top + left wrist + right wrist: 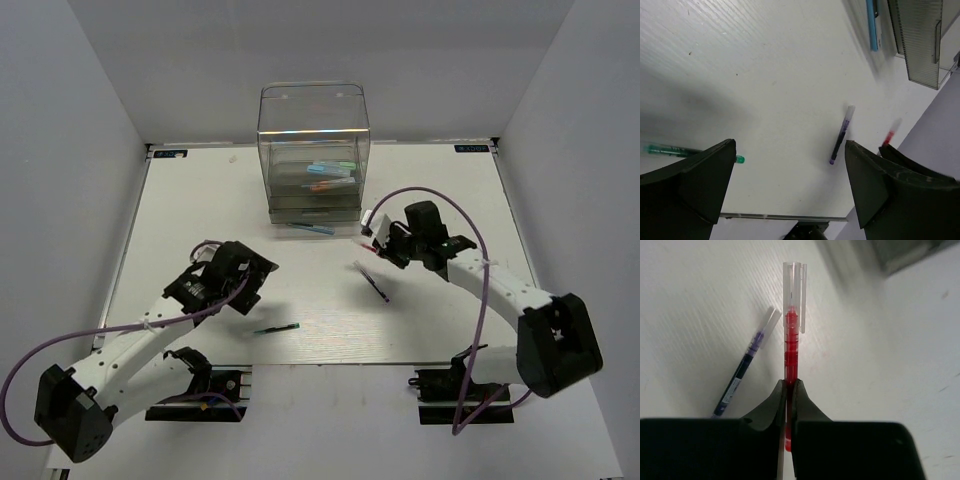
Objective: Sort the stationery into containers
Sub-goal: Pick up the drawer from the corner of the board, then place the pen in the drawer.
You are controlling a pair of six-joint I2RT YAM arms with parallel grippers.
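Two arms work over a white table point(200, 210) with a tall, clear, smoky-grey plastic drawer unit point(313, 150) standing at its far middle. The right gripper point(789, 386) is pressed together on a thin red pen with a clear cap point(791, 340). Its two dark fingers pinch the lower barrel, and the capped end points away from the wrist camera, above the table surface in front of the unit's right corner. A thin dark purple pen point(745, 360) lies loose on the table just beside the red pen, on its left in the right wrist view, slanting away from it towards the near end. The left gripper point(790, 145) hangs above the left half of the table with its jaws spread wide and nothing between them. A thin dark green pen point(670, 149) lies flat on the table below and partly behind its left finger point(705, 180). In the top view this pen sits near the table's front middle, well apart from the unit. A thin blue pen point(312, 228) lies on the table just in front of the unit's base. Inside the unit, several stubby coloured markers point(330, 175) show through the tinted wall in light blue, orange and mint green.
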